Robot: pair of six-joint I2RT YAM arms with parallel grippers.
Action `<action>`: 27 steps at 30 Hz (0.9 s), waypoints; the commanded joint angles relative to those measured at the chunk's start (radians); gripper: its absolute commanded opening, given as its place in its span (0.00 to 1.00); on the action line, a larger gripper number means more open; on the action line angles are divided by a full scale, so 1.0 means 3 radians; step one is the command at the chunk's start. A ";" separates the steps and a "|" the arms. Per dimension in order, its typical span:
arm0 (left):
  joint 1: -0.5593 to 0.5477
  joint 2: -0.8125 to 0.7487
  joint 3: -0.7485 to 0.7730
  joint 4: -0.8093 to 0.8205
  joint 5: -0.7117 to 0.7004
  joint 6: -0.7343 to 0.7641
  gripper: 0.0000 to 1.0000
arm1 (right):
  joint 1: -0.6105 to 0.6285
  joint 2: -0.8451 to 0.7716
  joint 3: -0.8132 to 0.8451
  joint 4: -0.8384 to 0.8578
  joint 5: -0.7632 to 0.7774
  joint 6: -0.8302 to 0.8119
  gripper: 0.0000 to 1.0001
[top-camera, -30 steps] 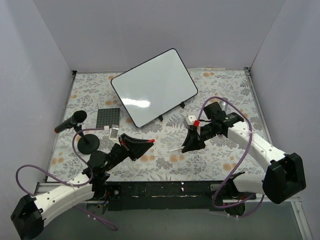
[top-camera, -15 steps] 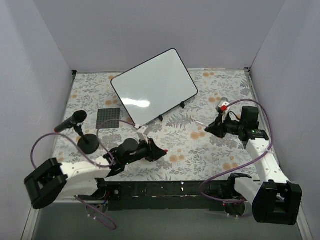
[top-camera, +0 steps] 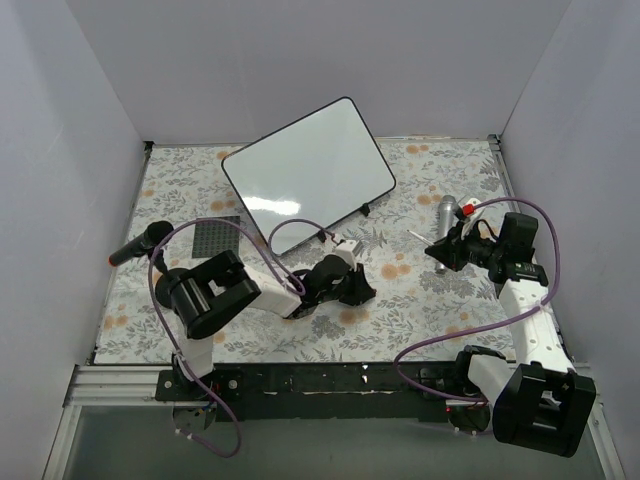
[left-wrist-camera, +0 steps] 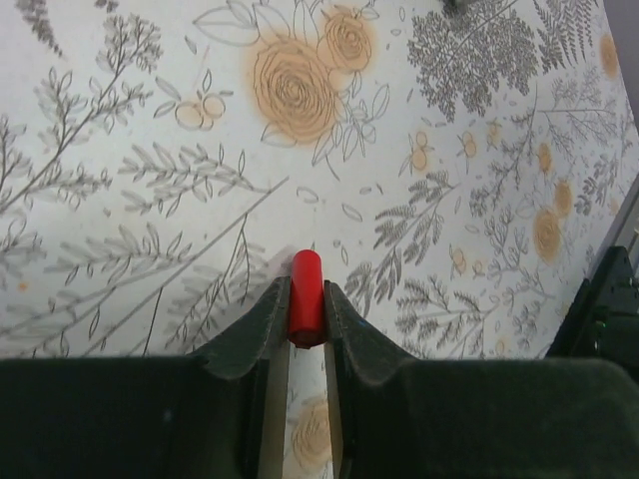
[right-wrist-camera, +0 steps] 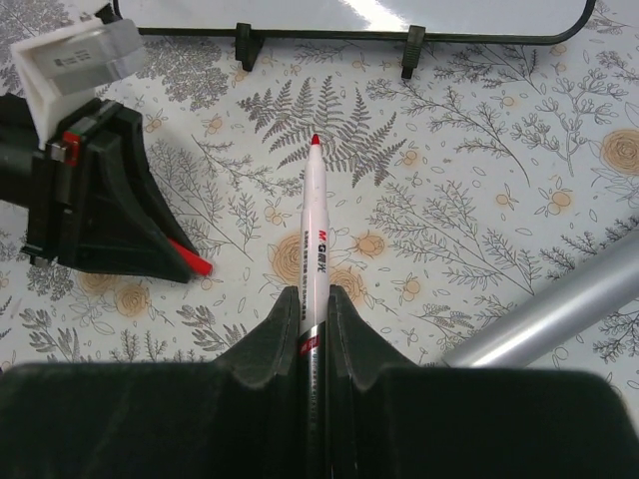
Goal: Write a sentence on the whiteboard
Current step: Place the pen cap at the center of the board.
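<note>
Silver tube beside right pincer, microphone left, maybe grid mat

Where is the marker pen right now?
The marker pen is clamped in the right tool, at the right of the overhead view, its red tip pointing toward the whiteboard but short of it.

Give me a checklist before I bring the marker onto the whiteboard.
1. Marker uncapped: ok. The marker shows a bare red tip.
2. Grip on marker: ok. The right gripper is shut on its barrel, which points straight out.
3. Cap out of the way: ok. The left gripper is shut on the red cap.
4. Writing surface free: ok. The whiteboard is blank.
5. Tip on the board: not ok. It hangs over the floral cloth, short of the board's near edge.
6. Board steady: cannot tell. It stands on small feet, unheld.
</note>
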 commanded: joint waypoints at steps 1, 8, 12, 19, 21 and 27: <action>-0.0008 0.0330 0.0440 -0.0083 -0.0087 -0.0032 0.15 | -0.0058 -0.0079 0.0047 0.0041 -0.0117 0.0044 0.01; -0.0008 0.0530 0.0824 -0.0161 0.0061 -0.0062 0.43 | -0.0094 -0.0054 0.0057 0.0036 -0.0076 0.0049 0.01; -0.0008 0.0382 0.0880 -0.0171 0.0133 -0.0047 0.54 | -0.0115 -0.0038 0.0062 0.0026 -0.0092 0.0049 0.01; 0.0002 -0.0378 0.0569 -0.0492 -0.0092 0.0229 0.60 | -0.0161 -0.0043 0.0067 0.0005 -0.0117 0.0014 0.01; 0.0022 -0.0619 0.0376 -0.0590 -0.0188 0.0351 0.61 | -0.0176 -0.0043 0.0067 -0.0010 -0.0138 -0.0017 0.01; 0.0048 -0.1938 -0.0147 -0.1014 -0.0756 0.0653 0.90 | -0.0186 0.0023 0.0098 -0.0148 -0.0260 -0.0175 0.01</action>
